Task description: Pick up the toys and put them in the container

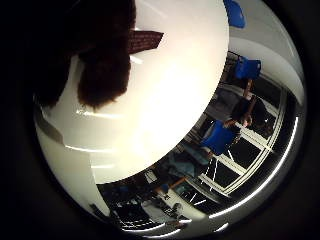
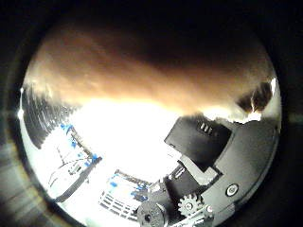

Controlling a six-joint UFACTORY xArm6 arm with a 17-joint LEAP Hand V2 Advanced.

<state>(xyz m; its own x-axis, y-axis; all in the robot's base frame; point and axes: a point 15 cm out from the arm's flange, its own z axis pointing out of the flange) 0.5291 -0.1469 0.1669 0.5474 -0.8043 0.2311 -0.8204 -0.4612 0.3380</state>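
The hand [image 2: 199, 189] shows only black and geared parts at the edge of the thumb-side view; whether its fingers are curled or straight I cannot tell. A brown furry toy [image 2: 142, 71] fills much of that view, so it sits close against the palm, with the white bench [image 1: 165, 100] beyond it. It looks soft, light and squashy, not fragile; the bulky body seems the surest place to hold.
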